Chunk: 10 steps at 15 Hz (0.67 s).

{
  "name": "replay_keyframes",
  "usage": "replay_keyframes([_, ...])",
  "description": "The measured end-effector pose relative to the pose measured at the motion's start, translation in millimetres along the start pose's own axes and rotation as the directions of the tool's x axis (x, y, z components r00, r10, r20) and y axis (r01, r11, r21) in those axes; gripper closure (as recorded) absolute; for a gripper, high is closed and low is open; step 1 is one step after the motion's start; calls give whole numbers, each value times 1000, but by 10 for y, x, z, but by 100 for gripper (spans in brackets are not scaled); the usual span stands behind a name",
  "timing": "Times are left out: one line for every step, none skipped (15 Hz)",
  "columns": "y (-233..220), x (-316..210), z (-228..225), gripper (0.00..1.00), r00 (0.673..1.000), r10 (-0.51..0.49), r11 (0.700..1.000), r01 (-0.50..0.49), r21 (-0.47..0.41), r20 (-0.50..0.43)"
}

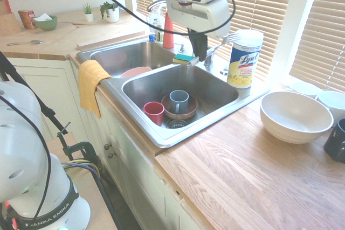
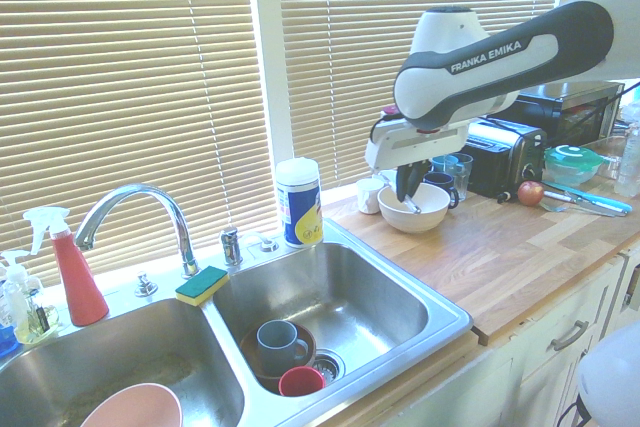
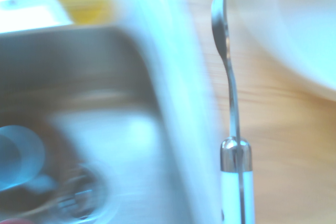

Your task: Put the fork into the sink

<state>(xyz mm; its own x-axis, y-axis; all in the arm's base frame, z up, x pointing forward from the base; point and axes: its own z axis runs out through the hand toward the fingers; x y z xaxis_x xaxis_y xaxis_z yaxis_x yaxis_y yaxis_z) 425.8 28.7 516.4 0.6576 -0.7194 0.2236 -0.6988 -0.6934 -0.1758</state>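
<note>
Here the fingers (image 1: 198, 52) clamp the fork (image 1: 215, 48) beside a Lysol canister (image 1: 245, 57) (arm reads FRANKA EMIKA).

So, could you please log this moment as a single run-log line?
gripper: shut on fork | position: raised over counter beside sink | fork in basin: not yet

wood countertop (image 1: 242, 171), white bowl (image 1: 295, 116), Lysol canister (image 1: 245, 58)

White-handled fork (image 3: 231, 103) held aloft, tines outward; steel double sink (image 1: 213, 119) below, holding cups.
</note>
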Motion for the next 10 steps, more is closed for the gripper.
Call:
replay_keyframes([-236,-140,51,100,999,-45,999,45,1,8])
replay_keyframes([-418,-237,162,100,997,-73,997,73,-2,20])
replay_keyframes([-551,-297,326,100,995,-91,996,92,-11,32])
replay_keyframes([-638,-326,519,100,994,-104,994,105,-22,42])
replay_keyframes([-688,-334,724,100,992,-115,993,117,-30,51])
replay_keyframes([-722,-329,919,100,990,-127,991,129,-33,56])
replay_keyframes([-738,-320,1103,100,989,-134,990,136,-37,65])
replay_keyframes([-733,-309,1279,100,988,-133,990,137,-43,78])
replay_keyframes([-718,-299,1422,100,987,-132,989,137,-50,89])
replay_keyframes([-692,-299,1550,100,986,-131,989,137,-58,100])
